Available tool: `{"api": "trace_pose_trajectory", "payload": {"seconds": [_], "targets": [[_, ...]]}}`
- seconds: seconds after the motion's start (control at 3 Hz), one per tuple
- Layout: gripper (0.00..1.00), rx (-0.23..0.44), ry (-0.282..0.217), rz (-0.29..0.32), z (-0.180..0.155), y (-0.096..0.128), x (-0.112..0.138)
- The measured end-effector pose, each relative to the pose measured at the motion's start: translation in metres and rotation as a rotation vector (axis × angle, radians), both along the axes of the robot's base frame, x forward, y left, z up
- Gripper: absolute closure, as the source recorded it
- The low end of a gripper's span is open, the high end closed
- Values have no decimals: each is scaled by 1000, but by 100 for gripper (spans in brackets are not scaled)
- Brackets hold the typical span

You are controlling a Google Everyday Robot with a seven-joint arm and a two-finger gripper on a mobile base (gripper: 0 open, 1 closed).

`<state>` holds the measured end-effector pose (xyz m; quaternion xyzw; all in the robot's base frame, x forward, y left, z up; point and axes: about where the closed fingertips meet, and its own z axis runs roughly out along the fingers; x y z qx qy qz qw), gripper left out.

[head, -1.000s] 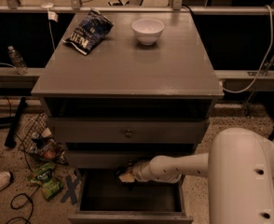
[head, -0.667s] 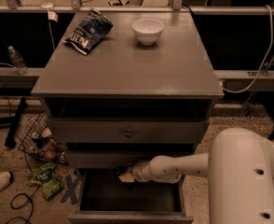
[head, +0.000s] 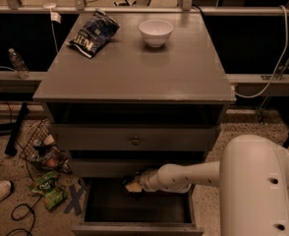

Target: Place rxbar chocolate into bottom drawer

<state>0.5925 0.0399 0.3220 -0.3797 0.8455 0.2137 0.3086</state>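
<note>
Grey cabinet (head: 134, 77) top is carrying a chip bag (head: 93, 32) at its back left corner and a bowl (head: 156, 32) further right. Below, the bottom drawer (head: 134, 228) is standing open. Over the middle of its back edge the gripper (head: 133, 186) is hanging, with the arm (head: 184, 177) reaching in from the right. The chocolate bar is not showing apart from the gripper tip, likely lost in shadow there. Grip state: cannot tell. Judging the drawer floor lies straight below.

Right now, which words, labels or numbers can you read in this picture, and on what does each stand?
Chip bag: white lettering, too blurred to read.
Green packet on the floor: print too small to read.
Pincer, above the open bottom drawer: no text shows.
Nothing can be quoted.
</note>
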Motion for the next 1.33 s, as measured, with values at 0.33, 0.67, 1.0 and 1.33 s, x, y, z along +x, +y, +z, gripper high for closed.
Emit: {"api": "trace_pose_trajectory", "payload": {"seconds": [0.33, 0.67, 1.0, 1.33], "targets": [[20, 0, 0, 0, 0, -1, -2], [0, 0, 0, 0, -1, 4, -11], [0, 0, 0, 0, -1, 5, -14], [0, 0, 0, 0, -1, 6, -15]]}}
